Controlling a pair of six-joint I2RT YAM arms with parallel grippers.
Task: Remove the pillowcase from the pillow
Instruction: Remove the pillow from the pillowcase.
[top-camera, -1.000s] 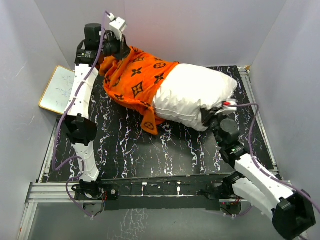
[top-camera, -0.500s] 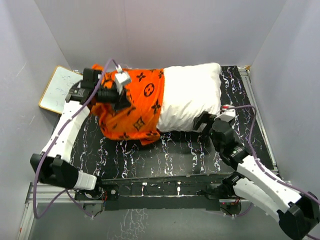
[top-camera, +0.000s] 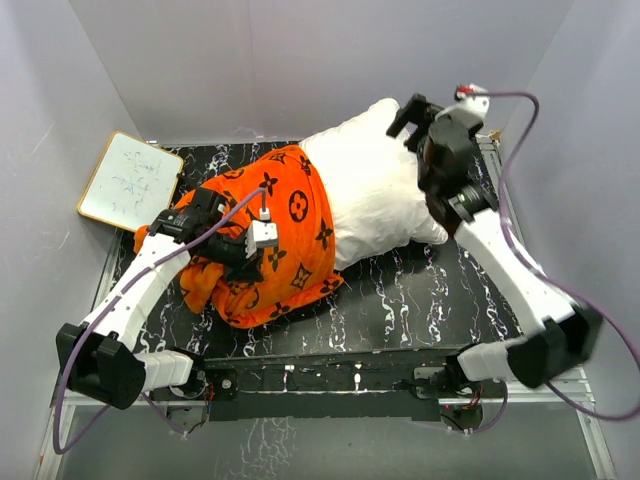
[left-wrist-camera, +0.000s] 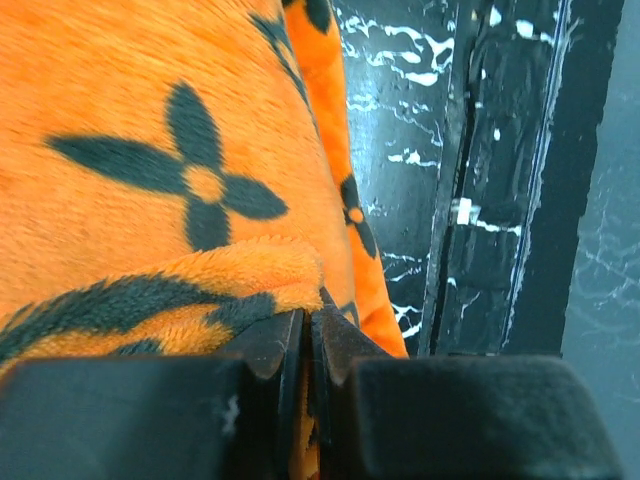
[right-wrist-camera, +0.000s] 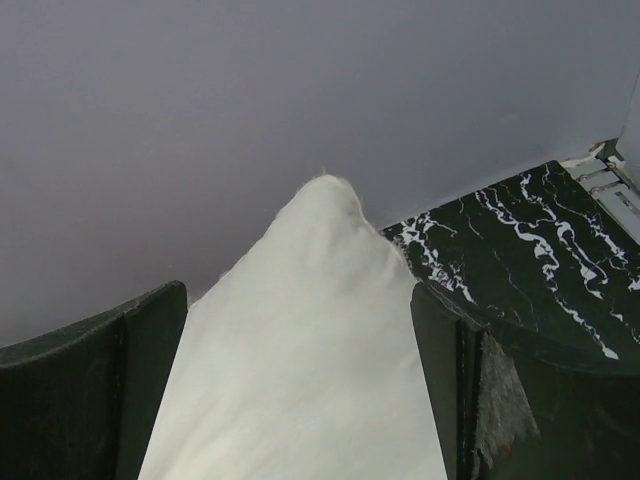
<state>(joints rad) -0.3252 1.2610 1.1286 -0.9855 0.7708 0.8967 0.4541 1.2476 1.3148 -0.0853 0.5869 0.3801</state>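
Orange pillowcase (top-camera: 290, 230) stays clenched in my left fingers (left-wrist-camera: 265, 350), dragged nearer; my right fingers (right-wrist-camera: 110, 390) have just released the white pillow (top-camera: 370, 190), which is partly still covered.

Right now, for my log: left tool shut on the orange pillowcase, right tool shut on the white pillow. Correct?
No: the right tool is open, the pillow merely showing through its wide gap in the right wrist view. The left tool is shut on the pillowcase.

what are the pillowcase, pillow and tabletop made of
Pillowcase: plush fleece, matte; fuzzy nap shows up close.
Pillow: white woven cloth over soft stuffing, likely; it dents and creases.
Tabletop: smooth black marble-look surface with white veins, possibly a printed film.
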